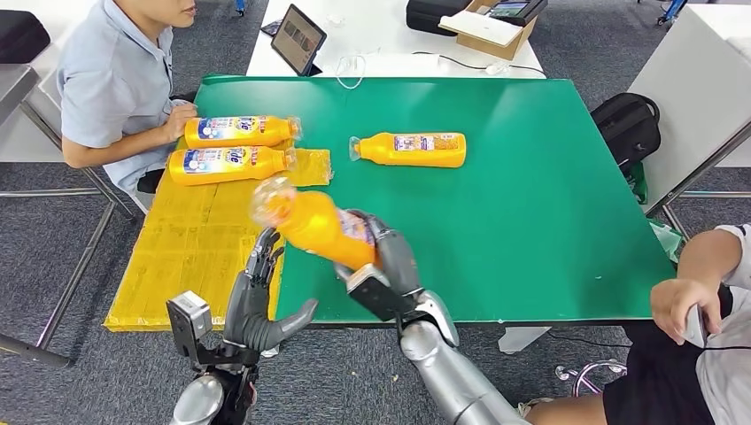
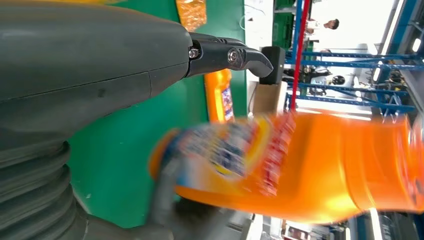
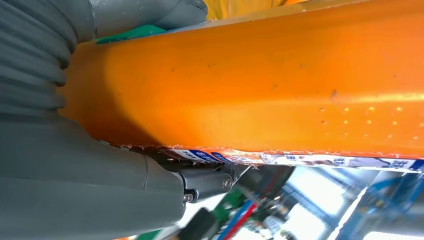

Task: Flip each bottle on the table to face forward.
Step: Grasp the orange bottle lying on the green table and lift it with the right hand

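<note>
Right hand (image 1: 383,266) grips an orange bottle (image 1: 312,221) raised over the counter's (image 1: 549,204) near edge; left hand (image 1: 257,305), fingers spread, holds nothing beside it.

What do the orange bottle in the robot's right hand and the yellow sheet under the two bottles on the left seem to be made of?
Held bottle: probably glossy translucent plastic; it shows soft highlights, a clear cap end and a printed wrap label. Yellow sheet: looks like matte corrugated cardboard wrapped in yellow tape or film, going by its ribbed, faintly wrinkled surface; uncertain.
</note>
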`<control>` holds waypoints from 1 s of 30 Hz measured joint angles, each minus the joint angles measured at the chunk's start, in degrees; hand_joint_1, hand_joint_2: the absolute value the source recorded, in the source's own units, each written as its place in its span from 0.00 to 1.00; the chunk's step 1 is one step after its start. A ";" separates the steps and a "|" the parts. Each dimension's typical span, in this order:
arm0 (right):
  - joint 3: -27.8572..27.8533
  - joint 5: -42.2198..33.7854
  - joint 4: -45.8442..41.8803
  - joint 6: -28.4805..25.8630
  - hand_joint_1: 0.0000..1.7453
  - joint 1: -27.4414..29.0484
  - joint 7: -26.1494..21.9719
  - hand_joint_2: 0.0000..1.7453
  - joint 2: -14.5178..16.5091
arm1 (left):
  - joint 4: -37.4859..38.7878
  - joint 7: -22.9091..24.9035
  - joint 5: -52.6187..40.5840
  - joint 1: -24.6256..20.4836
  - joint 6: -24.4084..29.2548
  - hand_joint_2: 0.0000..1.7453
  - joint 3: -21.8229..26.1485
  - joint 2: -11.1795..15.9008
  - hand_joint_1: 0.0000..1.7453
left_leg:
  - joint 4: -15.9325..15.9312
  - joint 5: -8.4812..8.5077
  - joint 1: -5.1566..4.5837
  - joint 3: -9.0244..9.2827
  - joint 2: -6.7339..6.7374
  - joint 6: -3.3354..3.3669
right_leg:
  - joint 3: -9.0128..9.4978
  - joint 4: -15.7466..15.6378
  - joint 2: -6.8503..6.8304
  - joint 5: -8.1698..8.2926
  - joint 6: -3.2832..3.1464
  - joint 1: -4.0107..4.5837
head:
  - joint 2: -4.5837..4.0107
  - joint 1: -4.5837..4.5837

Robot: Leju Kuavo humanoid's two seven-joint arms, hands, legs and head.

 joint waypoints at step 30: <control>8.55 -3.39 10.38 -6.94 1.00 -2.14 -2.46 1.00 3.36 | 3.20 -0.70 3.46 -4.00 1.67 1.00 -1.67 -0.45 0.00 | 0.01 -0.01 -0.03 -0.15 -0.02 0.01 | -0.15 0.00 0.00 0.00 0.00 -0.03 | 0.00 0.02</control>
